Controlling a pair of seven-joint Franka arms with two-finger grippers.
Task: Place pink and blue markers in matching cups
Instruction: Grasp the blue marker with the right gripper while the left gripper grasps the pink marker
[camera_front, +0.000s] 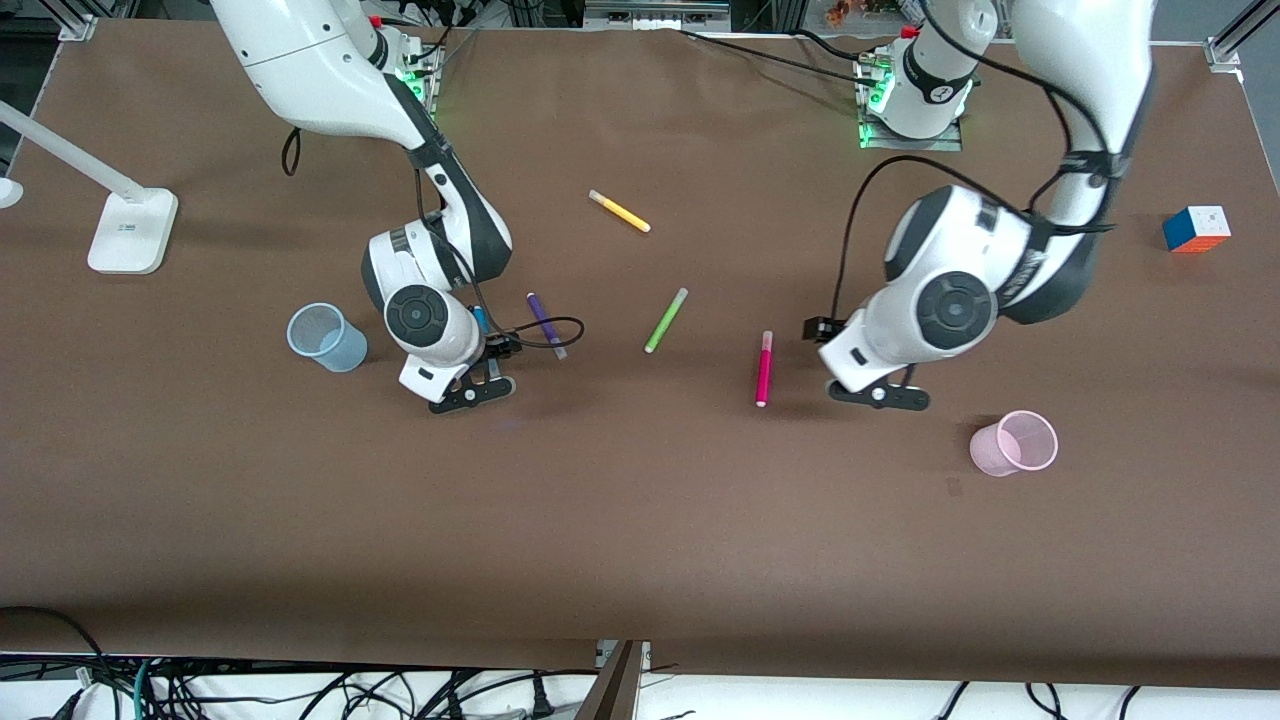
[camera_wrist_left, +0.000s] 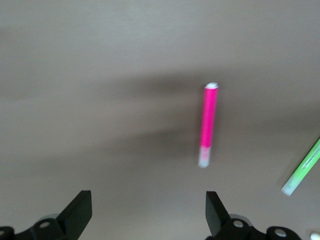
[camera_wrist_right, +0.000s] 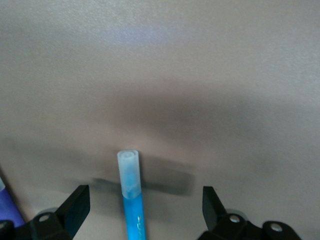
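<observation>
The counter (camera_front: 640, 520) is looking matt and brown, like cloth or paper, with a fine rough grain. The blue cup (camera_front: 327, 338) and pink cup (camera_front: 1014, 442) are showing thin translucent plastic. The pink marker (camera_front: 764, 368) and blue marker (camera_wrist_right: 133, 200) are looking like smooth plastic; the blue one is wearing a cloudy, half-clear cap. The arms' shells are shining as glossy white plastic.

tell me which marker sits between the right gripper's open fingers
The blue marker lies on the table between the open right gripper fingers; the purple marker lies beside it, the others toward the left arm's end.
</observation>
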